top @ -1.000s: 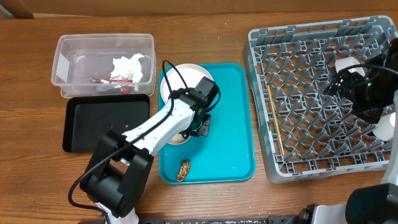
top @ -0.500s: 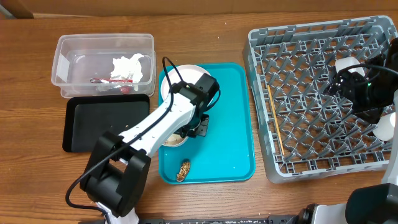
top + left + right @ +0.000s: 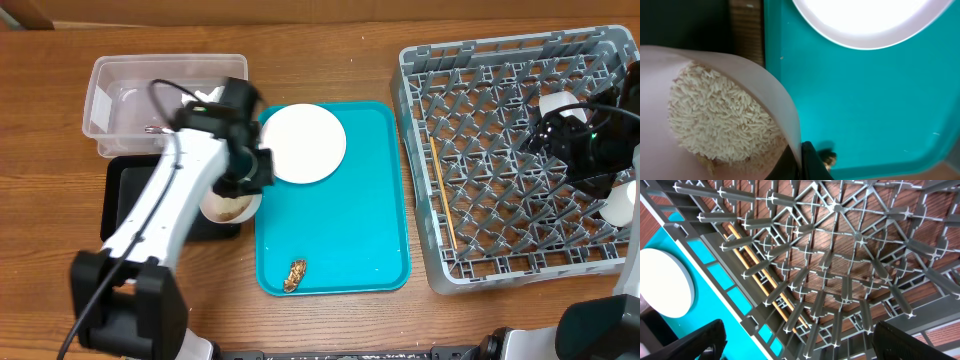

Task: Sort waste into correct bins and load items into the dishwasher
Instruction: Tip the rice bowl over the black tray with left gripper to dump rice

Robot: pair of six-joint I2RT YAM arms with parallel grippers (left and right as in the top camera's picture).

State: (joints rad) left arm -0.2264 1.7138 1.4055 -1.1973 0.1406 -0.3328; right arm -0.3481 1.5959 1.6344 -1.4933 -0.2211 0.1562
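Wooden worktop [image 3: 330,60] fills the overhead view: at the far left a clear tub [image 3: 110,100] sits just behind a black tray [image 3: 130,205], a teal tray [image 3: 375,200] lies in the middle and a grey dish rack [image 3: 500,150] stands at the right. On the teal tray rest a white plate [image 3: 303,143] at its far end and a brown food scrap [image 3: 296,274] near its front edge. The left pincer [image 3: 240,192] is clenched on the rim of a cream bowl [image 3: 225,208], which is over the black tray's right edge, just beside the teal tray. Chopsticks [image 3: 445,205] lie along the rack's left side, a white cup [image 3: 558,103] stands among its pegs, and the right arm [image 3: 585,145] hovers above it. From the left wrist, the bowl holds rice grains [image 3: 720,120], a dark finger [image 3: 812,162] pinching its rim, the plate beyond. From the right wrist, the right pincer [image 3: 799,330] is released, jaws wide apart over the rack, grasping nothing
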